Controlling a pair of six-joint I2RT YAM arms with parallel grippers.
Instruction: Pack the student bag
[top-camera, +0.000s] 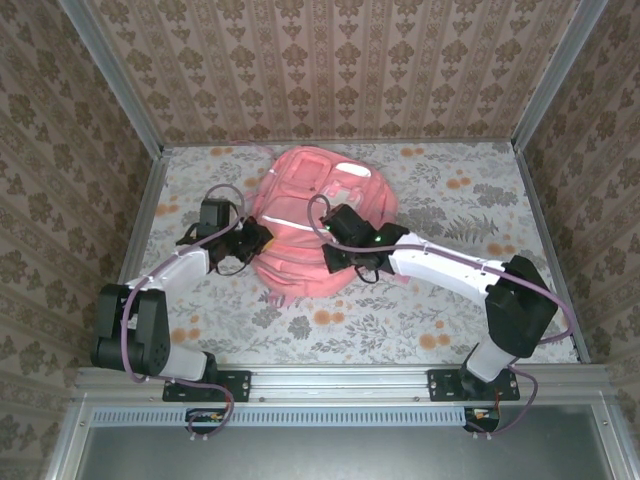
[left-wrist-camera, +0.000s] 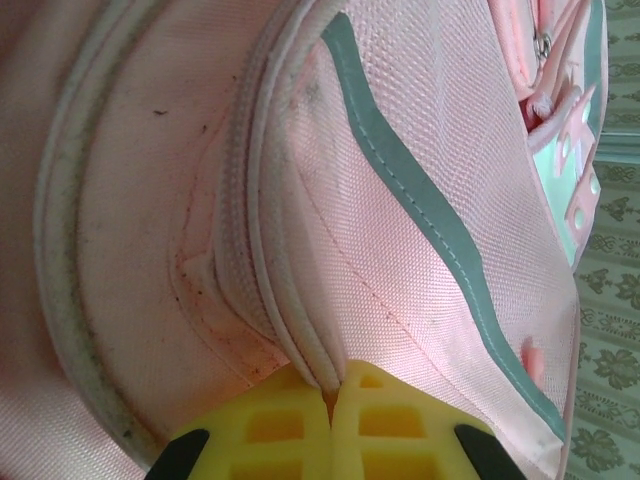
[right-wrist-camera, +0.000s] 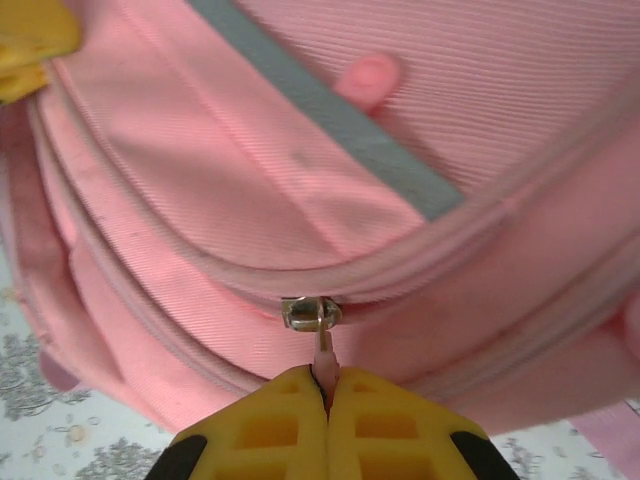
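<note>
The student bag (top-camera: 318, 205), a big pink backpack with a grey-white stripe, lies on the table's middle. My left gripper (top-camera: 262, 238) is at its left side. In the left wrist view the left gripper's (left-wrist-camera: 331, 385) yellow fingers are shut on a raised piped seam (left-wrist-camera: 300, 340) of the bag beside a zip line. My right gripper (top-camera: 342, 262) is at the bag's near edge. In the right wrist view the right gripper (right-wrist-camera: 327, 378) is shut on the pink zipper pull (right-wrist-camera: 325, 357), which hangs from a metal slider (right-wrist-camera: 311, 313) on a closed-looking curved zip.
A floral tablecloth (top-camera: 440, 310) covers the table around the bag. Patterned walls with metal corner posts (top-camera: 545, 80) close in the left, back and right. A pink strap end (top-camera: 277, 297) sticks out at the bag's near left.
</note>
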